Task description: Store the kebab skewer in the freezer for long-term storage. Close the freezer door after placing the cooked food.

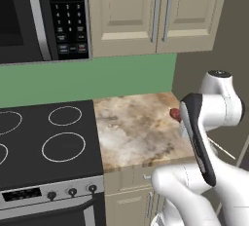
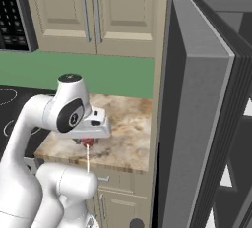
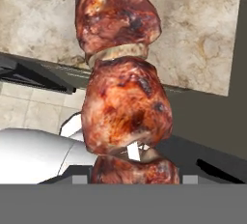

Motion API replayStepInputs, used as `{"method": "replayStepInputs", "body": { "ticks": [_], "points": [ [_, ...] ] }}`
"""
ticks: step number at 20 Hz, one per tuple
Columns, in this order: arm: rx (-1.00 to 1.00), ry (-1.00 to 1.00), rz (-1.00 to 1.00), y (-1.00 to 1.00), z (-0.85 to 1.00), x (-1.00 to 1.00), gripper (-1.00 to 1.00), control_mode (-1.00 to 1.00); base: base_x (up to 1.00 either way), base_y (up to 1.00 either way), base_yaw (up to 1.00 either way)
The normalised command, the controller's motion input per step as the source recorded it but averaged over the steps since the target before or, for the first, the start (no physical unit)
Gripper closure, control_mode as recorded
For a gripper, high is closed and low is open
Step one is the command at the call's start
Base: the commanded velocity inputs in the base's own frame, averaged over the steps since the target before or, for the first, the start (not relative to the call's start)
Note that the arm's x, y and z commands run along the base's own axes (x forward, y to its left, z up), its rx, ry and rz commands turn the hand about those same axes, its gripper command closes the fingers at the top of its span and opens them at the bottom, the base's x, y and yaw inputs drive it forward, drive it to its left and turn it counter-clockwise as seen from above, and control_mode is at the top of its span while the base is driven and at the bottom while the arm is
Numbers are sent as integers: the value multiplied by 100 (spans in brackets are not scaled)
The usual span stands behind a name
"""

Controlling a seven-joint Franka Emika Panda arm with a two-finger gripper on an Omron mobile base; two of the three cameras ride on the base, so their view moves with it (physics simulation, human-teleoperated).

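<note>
jaws clamped on the kebab skewer (image 3: pixel 124 117), its meat chunks right before the hand camera and its stick hanging down in the right base view. gripper (image 2: pixel 87 142) hangs above the marble counter (image 1: pixel 131 127), near its front edge; freezer door (image 2: pixel 197 138) stands open rightward.

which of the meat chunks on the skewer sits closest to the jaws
The bottom chunk in the hand view, partly cut off at the jaws; the big middle chunk and top chunk sit farther out.
</note>
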Motion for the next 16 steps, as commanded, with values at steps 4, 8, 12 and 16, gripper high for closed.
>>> {"method": "replayStepInputs", "body": {
  "ticks": [4, 8, 12, 16],
  "points": [
    [0, 0, 17, 0, 26, -72, 100, -100, 0, 0, 0],
    [-2, 0, 10, 6, 20, -49, 100, -100, 0, 0, 0],
    [-6, 1, 0, 18, 16, -3, 100, -100, 0, 0, 0],
    [-8, 1, 0, 26, 9, 0, 100, -100, 0, 0, 0]
  ]
}}
